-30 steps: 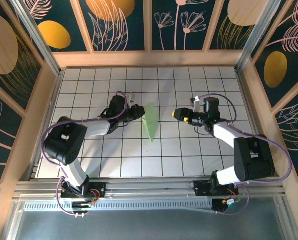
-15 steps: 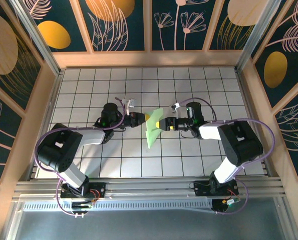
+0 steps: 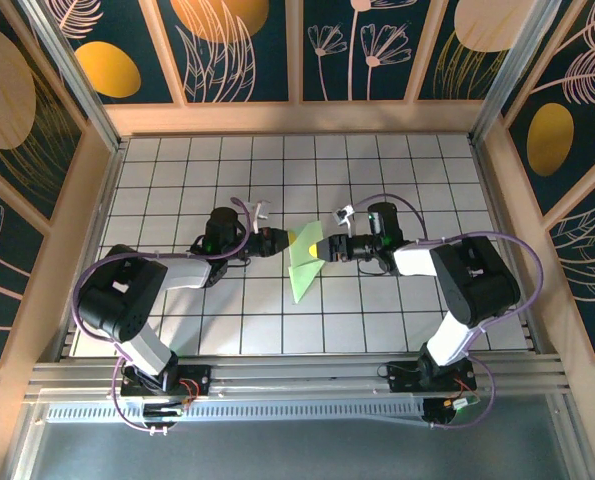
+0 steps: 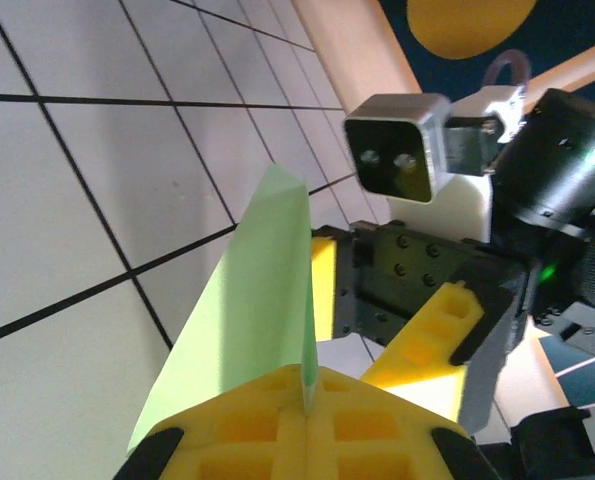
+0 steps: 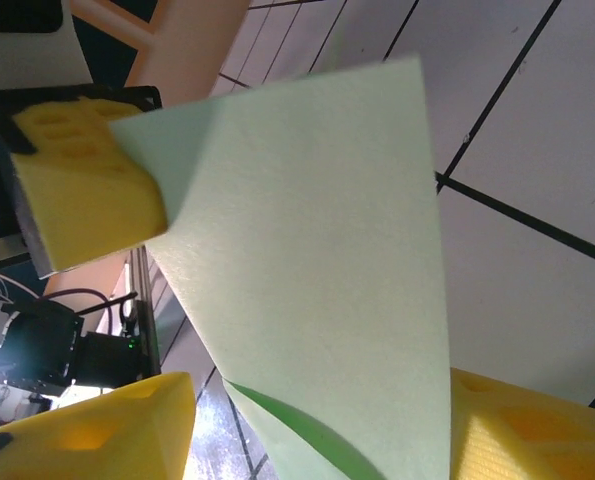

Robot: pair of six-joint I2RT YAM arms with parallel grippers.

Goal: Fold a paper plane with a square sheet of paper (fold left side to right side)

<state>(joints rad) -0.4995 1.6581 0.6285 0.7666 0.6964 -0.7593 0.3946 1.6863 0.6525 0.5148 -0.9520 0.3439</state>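
From above, we see the paper plane [image 3: 303,268] near the middle of the tiled table [image 3: 377,320]. Its long axis runs near to far, with the narrow tip pointing near and slightly left. The left gripper [image 3: 289,240] and right gripper [image 3: 321,246] meet at its broad far end.

In the left wrist view, the left gripper [image 4: 305,400] is clenched on the green paper [image 4: 242,330], pinching an edge between its yellow pads. The paper tapers away from them, and the right gripper's fingers [image 4: 429,338] stand just beyond it.

In the right wrist view, the right gripper [image 5: 309,440] has its jaws apart, one either side of the paper [image 5: 317,270]. The left gripper's pad [image 5: 77,190] holds the paper's far corner.
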